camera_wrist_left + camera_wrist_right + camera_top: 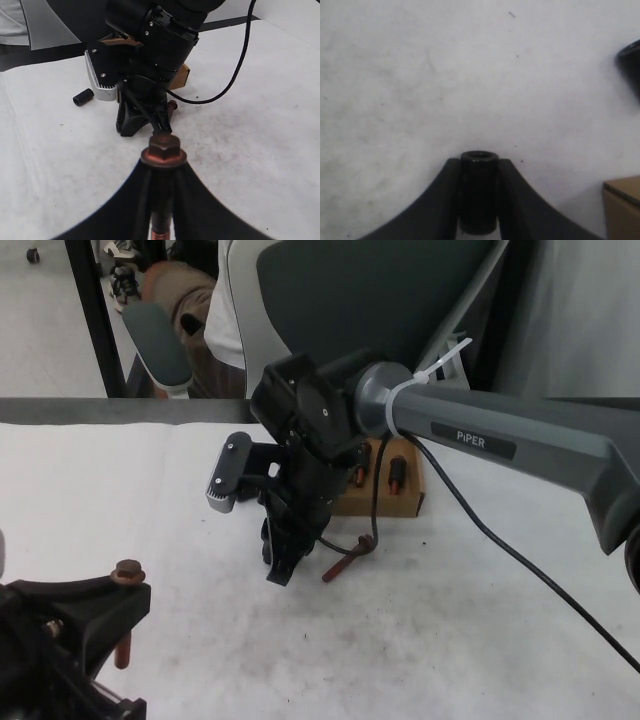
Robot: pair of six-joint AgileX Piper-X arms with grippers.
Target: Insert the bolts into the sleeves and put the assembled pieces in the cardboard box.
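Note:
My left gripper [162, 166] is shut on a copper bolt [162, 150], head up, at the bench's near left, where the bolt [127, 571] stands between the black fingers of the left gripper [125, 588]. My right gripper [479, 165] is shut on a black sleeve [479, 192], held just above the white bench. The right gripper [281, 565] points down mid-bench, in front of the cardboard box [400, 502]. Dark assembled pieces [396, 473] lie in the box. A second black sleeve [83, 96] lies on the bench beside the right arm.
A loose copper bolt [346, 556] lies on the bench between the right gripper and the box. The right arm's black cable [500, 540] trails across the bench to the right. An office chair [330, 300] stands behind the bench's far edge.

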